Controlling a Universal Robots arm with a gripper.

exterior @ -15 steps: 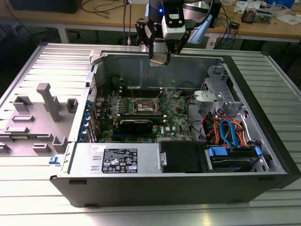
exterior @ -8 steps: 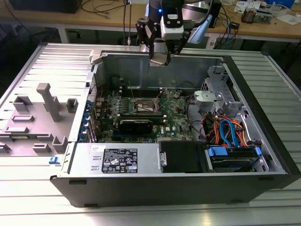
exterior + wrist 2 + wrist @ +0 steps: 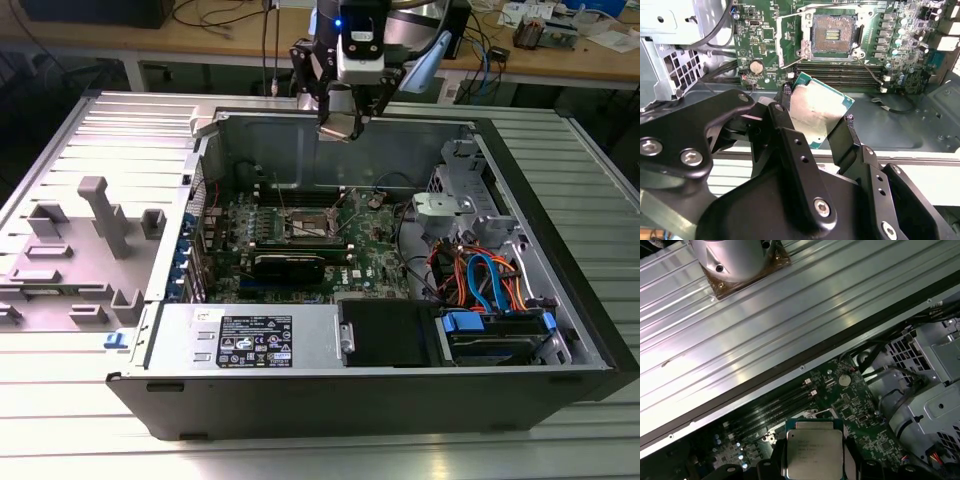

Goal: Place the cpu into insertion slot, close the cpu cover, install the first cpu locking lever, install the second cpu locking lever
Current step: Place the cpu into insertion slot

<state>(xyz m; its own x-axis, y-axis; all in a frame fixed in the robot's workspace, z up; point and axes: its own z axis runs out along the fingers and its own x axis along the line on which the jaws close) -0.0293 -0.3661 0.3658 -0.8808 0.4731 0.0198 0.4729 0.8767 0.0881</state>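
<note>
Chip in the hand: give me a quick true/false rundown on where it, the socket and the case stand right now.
1. The hand is shut on the chip. True.
2. The chip sits in the socket. False: the socket is empty with its contacts bare, and the chip is held clear of it.
3. In the exterior view the hand is above the far wall of the case. True.
4. The case is closed. False: it lies open, showing the green board.
</note>
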